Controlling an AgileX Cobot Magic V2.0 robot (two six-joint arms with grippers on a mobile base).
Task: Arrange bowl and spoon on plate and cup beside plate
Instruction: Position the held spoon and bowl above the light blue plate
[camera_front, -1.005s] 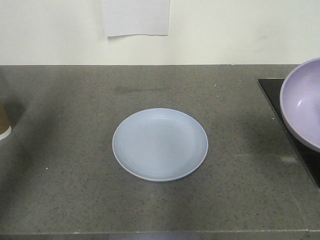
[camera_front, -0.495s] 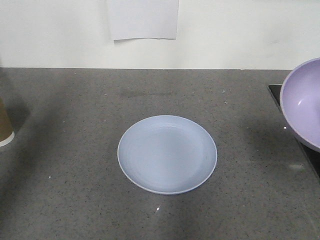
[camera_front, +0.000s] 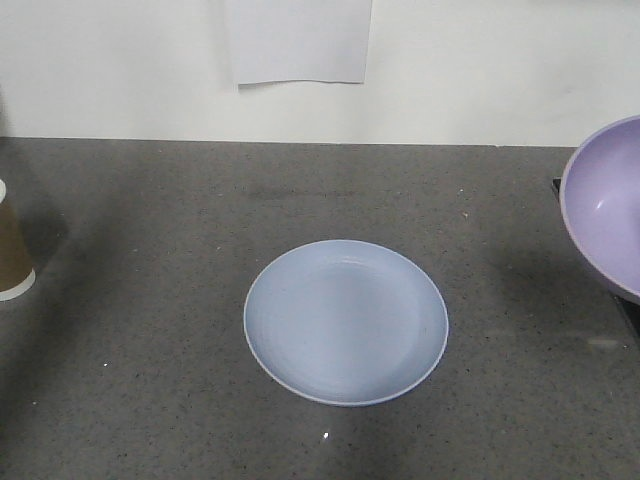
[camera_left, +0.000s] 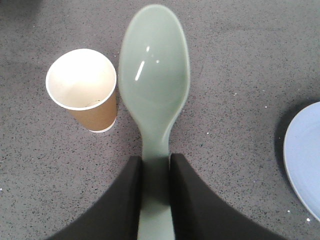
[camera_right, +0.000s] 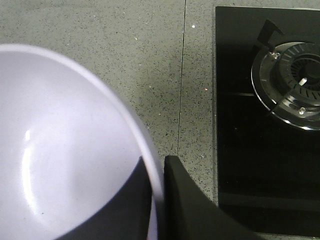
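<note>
The pale blue plate (camera_front: 346, 321) lies flat in the middle of the grey counter, with nothing on it; its edge (camera_left: 302, 161) shows at the right of the left wrist view. My left gripper (camera_left: 155, 162) is shut on the handle of the mint-green spoon (camera_left: 154, 82), which is held above the counter beside the upright brown paper cup (camera_left: 85, 90). That cup (camera_front: 12, 257) stands at the counter's far left. My right gripper (camera_right: 156, 167) is shut on the rim of the lavender bowl (camera_right: 60, 145), held up at the right edge (camera_front: 606, 205).
A black gas hob (camera_right: 267, 120) with a round burner (camera_right: 292, 82) is set into the counter at the right, under the bowl. A white paper sheet (camera_front: 300, 40) hangs on the back wall. Grey counter (camera_front: 150, 200) surrounds the plate.
The whole view has shifted: plate, cup and wall paper sit lower and further right in the picture than before. The bowl stays at the right edge.
</note>
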